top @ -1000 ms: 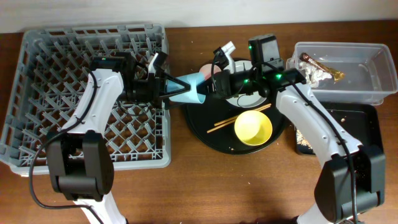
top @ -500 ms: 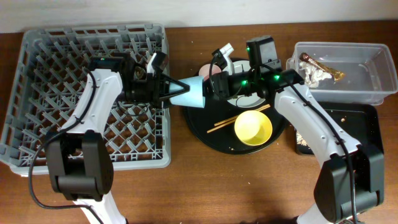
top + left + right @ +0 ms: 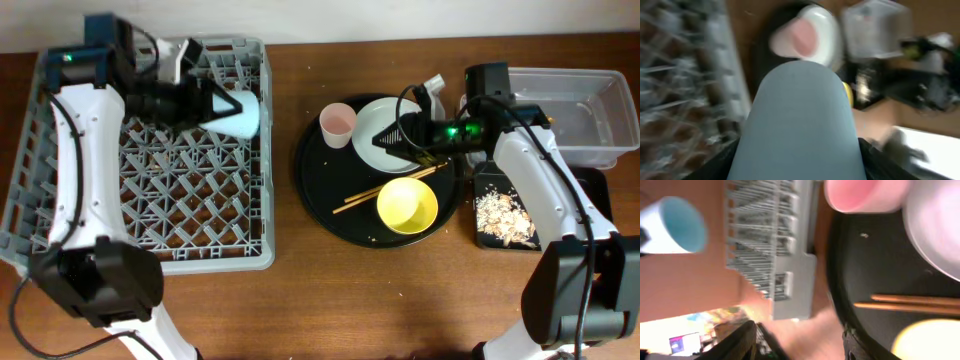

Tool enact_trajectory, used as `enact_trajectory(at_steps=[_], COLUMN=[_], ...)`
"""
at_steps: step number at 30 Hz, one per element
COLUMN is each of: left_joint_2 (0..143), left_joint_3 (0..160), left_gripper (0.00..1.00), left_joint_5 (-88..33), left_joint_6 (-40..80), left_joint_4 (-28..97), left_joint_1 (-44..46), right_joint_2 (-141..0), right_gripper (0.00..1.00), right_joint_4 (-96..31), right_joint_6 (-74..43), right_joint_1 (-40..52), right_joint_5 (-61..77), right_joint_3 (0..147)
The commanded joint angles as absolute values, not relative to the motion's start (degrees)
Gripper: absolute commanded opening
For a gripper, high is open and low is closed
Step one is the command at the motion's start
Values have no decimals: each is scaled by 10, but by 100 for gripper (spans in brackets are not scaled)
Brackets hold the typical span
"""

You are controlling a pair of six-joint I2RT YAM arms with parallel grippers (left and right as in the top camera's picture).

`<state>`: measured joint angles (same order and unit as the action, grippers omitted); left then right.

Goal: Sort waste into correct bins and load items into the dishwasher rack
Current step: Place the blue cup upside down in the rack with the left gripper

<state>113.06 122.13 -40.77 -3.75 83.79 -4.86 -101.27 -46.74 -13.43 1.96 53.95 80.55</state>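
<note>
My left gripper [image 3: 214, 106] is shut on the light blue cup [image 3: 241, 113], holding it on its side above the back right part of the grey dishwasher rack [image 3: 60, 170]. In the left wrist view the cup [image 3: 800, 120] fills the space between my dark fingers [image 3: 715, 167]. My right gripper [image 3: 392, 140] hovers open and empty over the grey plate [image 3: 375, 120] on the round black tray [image 3: 320, 200]. The pink cup [image 3: 338, 124], yellow bowl [image 3: 407, 205] and chopsticks [image 3: 385, 188] also sit on that tray. In the right wrist view, nothing lies between my fingers [image 3: 747, 340].
A clear tub [image 3: 590, 140] stands at the back right. In front of it a flat black tray [image 3: 590, 200] holds pale food scraps [image 3: 505, 215]. The right wrist view shows the rack's corner [image 3: 790, 300], the pink cup [image 3: 860, 192] and the chopsticks [image 3: 910, 302].
The right gripper let go of the light blue cup and drew back right over the plate. The left arm carried the cup left, over the rack.
</note>
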Motion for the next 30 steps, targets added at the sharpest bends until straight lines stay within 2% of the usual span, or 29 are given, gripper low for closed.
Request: enact_trajectory(at_steps=[1,6,17,26,30], left_joint_2=[1128,1129,1129,1121,1120], left_joint_3=[1276,1237,1068,1068,1021], left_gripper=[37,37,37,36,36], left_joint_5=[-108,15,15,15,15], left_joint_6=[73,129,137,148,165], left_joint_4=[887,917,809,908,887], left_joint_1=[1,50,102,123,145], right_joint_2=[-1009,-1009,-1009,-1009,-1009], right_gripper=[56,57,57,61,61], right_joint_4=[-490,-522,-547,-547,-549], right_joint_6=[-109,-81,-77,-77,-77], right_joint_1=[20,20,20,20,20], right_joint_5=[449,400,363,343,340], right_joint_3=[803,803,803,803,803])
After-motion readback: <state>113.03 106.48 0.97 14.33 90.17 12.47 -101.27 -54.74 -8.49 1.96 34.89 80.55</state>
